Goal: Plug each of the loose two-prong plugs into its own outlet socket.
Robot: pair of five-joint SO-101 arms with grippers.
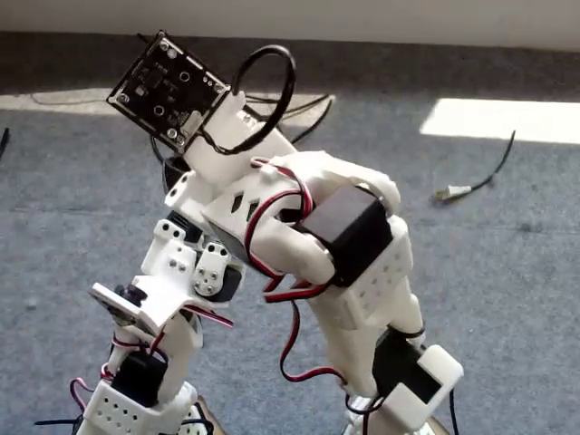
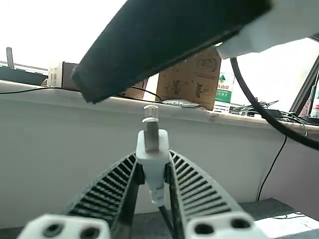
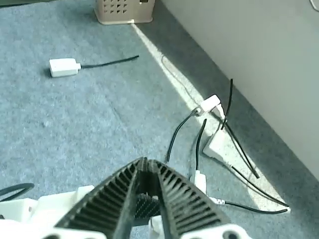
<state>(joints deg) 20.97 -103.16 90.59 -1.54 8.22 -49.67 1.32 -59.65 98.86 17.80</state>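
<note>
1. The white two-prong plug [image 2: 151,147] is pinched by its body in the left end effector [image 2: 153,167]. Its prongs [image 2: 150,122] point away from the wrist and its cord drops between the fingers. This grip likely leaves the prongs bare so they can enter a socket.
2. The plug is held in the air with a pale wall behind it. A dark slab [image 2: 164,35] hangs close above the prongs; I cannot tell what part it is.
3. The right end effector [image 3: 146,167] is pressed together with nothing in it, above the grey worktop [image 3: 75,124]. It looks free to fetch a plug.
4. A loose white socket lies flat on the worktop, well apart from that end effector, with its cord trailing away.
5. Near the wall lies a tangle of cords with a further plug [image 3: 209,104] and a white block [image 3: 215,144]. The block may be a socket, but it is too small to tell.
6. A beige basket [image 3: 124,10] stands beyond, by the wall.
</note>
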